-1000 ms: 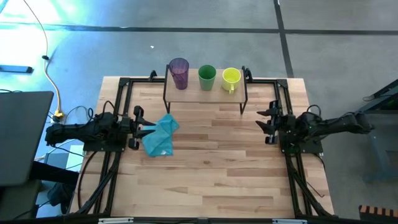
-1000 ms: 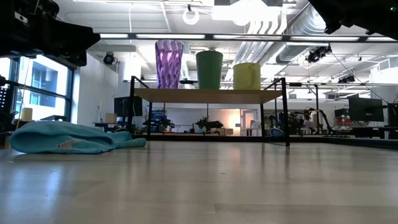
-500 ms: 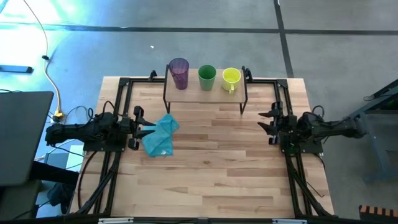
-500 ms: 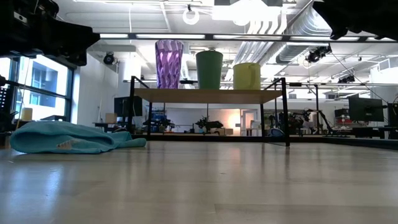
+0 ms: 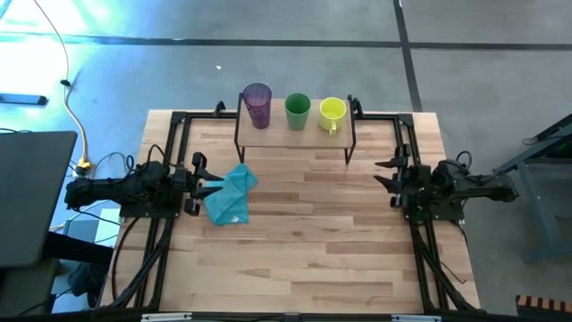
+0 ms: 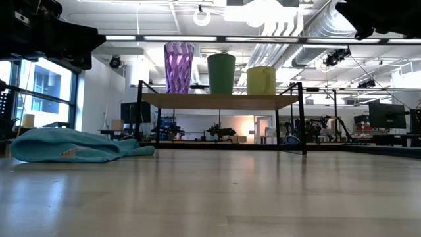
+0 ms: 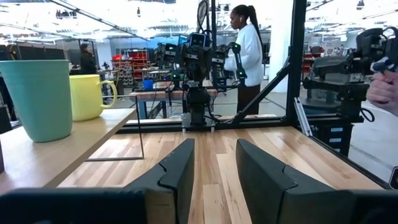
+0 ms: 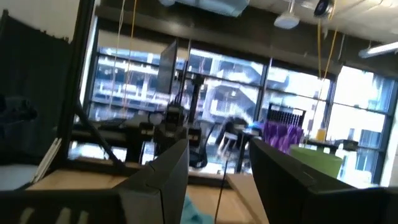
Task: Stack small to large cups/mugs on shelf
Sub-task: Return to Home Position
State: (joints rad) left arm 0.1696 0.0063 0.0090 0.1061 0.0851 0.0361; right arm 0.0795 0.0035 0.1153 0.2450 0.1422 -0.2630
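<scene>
Three cups stand upright in a row on the low wooden shelf (image 5: 295, 134) at the table's far edge: the purple tumbler (image 5: 257, 105) on the left, the green cup (image 5: 297, 111) in the middle and the yellow-green mug (image 5: 332, 113) on the right. The low view shows them on the board (image 6: 220, 101) too. My left gripper (image 5: 214, 183) is open and empty at the table's left side, above the edge of a light blue cloth (image 5: 231, 195). My right gripper (image 5: 384, 173) is open and empty at the table's right side. Both point toward the table's middle.
The blue cloth (image 6: 72, 146) lies crumpled on the table near my left gripper. Black frame rails (image 5: 170, 161) run along the table's left, right and far sides. People stand in the room beyond the table, as the left wrist view shows (image 7: 245, 50).
My right arm has drawn back a little toward the table's right edge, folding in on itself, with its gripper still open. The cups, the cloth and my left arm have kept still.
</scene>
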